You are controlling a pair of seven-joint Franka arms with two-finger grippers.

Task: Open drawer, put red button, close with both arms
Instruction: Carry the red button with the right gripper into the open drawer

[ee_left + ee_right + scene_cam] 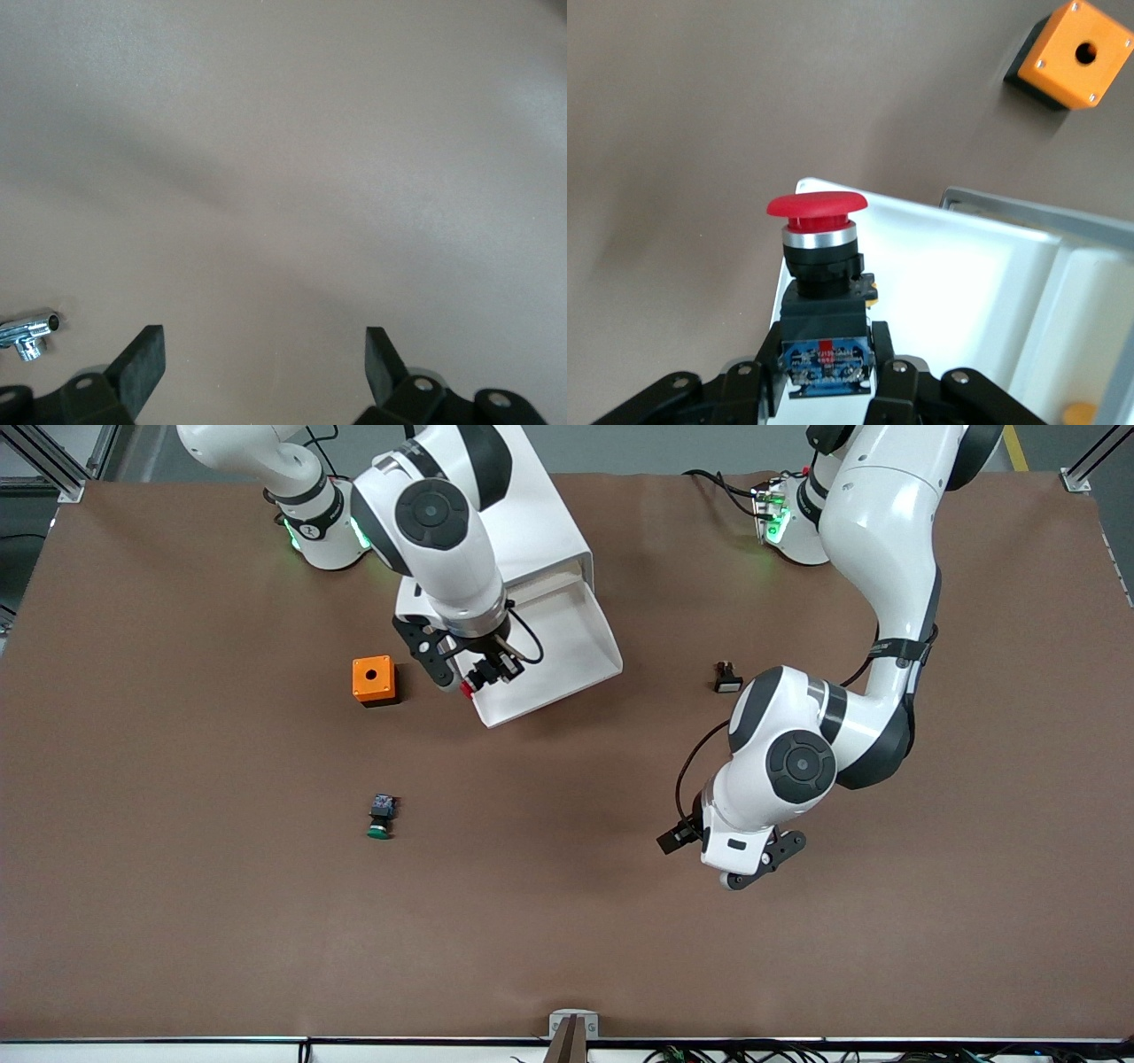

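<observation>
The white cabinet (pixel 551 522) stands near the right arm's base, and its drawer (pixel 567 646) is pulled out toward the front camera as a shallow white tray. My right gripper (pixel 478 677) is shut on the red button (pixel 467 687) and holds it over the drawer's front corner at the right arm's end. In the right wrist view the fingers (pixel 886 354) of this gripper (pixel 827 363) clamp the black-and-blue body of the button (pixel 819 257), red cap pointing away, over the white tray (pixel 966 292). My left gripper (pixel 749 868) hangs open and empty over bare table (pixel 263 359).
An orange box with a hole (pixel 374 680) (pixel 1076 55) sits beside the drawer toward the right arm's end. A green-capped button (pixel 381 816) lies nearer the front camera. A small black-and-white part (pixel 726 677) lies toward the left arm's end. A chrome fitting (pixel 31 329) shows near the left gripper.
</observation>
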